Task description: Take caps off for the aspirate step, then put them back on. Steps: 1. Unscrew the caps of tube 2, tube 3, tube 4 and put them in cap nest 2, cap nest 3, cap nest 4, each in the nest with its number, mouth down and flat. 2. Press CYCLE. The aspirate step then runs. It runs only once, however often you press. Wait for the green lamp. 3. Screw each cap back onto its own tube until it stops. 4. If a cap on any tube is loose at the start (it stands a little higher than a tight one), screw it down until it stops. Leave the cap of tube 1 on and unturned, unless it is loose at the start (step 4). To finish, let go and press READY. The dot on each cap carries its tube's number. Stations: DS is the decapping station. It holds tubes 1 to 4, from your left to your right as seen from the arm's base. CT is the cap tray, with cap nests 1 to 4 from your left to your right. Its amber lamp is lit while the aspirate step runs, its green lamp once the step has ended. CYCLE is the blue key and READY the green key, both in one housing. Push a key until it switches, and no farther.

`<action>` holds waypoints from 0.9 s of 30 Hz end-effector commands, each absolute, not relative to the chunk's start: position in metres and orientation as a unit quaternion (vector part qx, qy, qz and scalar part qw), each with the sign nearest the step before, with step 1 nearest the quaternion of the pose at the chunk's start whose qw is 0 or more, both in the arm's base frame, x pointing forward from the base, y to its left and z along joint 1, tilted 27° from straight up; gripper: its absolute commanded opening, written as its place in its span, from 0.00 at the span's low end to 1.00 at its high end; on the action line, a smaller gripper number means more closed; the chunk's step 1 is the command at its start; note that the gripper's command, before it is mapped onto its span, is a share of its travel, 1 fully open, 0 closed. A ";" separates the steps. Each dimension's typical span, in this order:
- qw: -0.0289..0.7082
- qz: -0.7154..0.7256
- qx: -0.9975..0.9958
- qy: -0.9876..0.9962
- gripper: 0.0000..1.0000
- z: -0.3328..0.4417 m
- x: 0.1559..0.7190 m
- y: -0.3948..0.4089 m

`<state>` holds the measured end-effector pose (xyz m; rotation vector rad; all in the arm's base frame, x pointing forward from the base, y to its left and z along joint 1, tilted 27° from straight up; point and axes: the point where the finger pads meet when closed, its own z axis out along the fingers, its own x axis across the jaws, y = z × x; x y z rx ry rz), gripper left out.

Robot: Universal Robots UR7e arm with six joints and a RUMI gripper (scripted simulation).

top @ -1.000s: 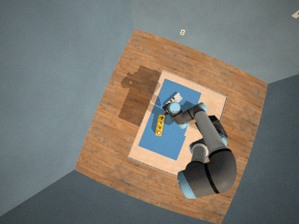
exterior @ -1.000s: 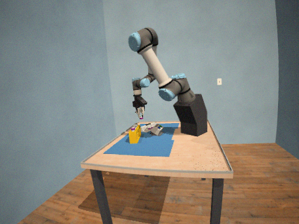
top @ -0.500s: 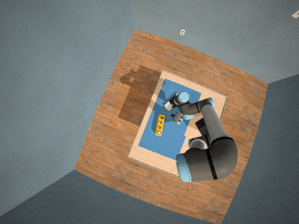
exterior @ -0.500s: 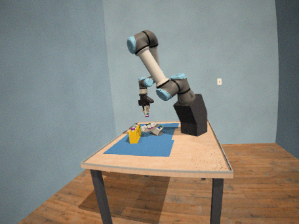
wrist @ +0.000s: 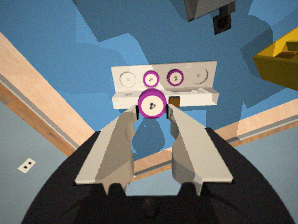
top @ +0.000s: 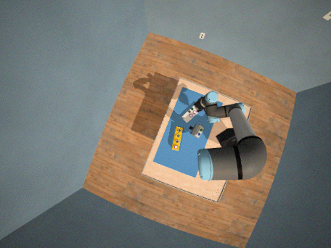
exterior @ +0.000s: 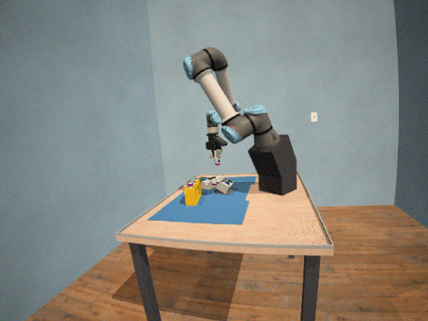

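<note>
Top view, from the left: the yellow decapping station (top: 174,143) (exterior: 192,194) (wrist: 280,72) stands on the blue mat (top: 167,156) (exterior: 206,215) (wrist: 55,55), a magenta-rimmed cap (top: 176,146) (exterior: 190,185) on tube 1 at its lower end and the other three tubes uncapped. To its right, farther up, lies the pale cap tray (top: 186,118) (exterior: 206,185) (wrist: 163,68), partly covered by the gripper (top: 196,106) (exterior: 217,161) (wrist: 152,105). Below the tray sits the grey key housing (top: 195,130) (exterior: 224,189) (wrist: 200,7), with its green key (top: 201,130) and blue key (top: 199,134); the arm (top: 243,123) (exterior: 216,94) reaches in from the right side of the table (top: 208,190) (exterior: 277,230). In the exterior view the gripper points down, well clear of the tray. The wrist view, left to right, shows a bare nest 4 (wrist: 127,79), then cap 3 (wrist: 151,78) in its nest, with cap 4 (wrist: 152,104) (exterior: 218,164) in front of the tray, clamped between the fingertips, its numbered dot facing the camera. Next come cap 2 (wrist: 175,77) in its nest and, at the tray's right end, a bare nest 1 (wrist: 200,76). The key housing is cut off by the upper edge, and part of the yellow station shows at far right.
</note>
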<state>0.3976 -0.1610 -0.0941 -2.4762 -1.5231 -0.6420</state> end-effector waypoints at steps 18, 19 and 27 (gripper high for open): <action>0.082 -0.215 -0.829 -0.510 0.00 -0.118 0.382 -0.208; 0.082 -0.215 -0.829 -0.510 0.00 -0.118 0.382 -0.208; 0.082 -0.216 -0.829 -0.510 0.00 -0.154 0.393 -0.194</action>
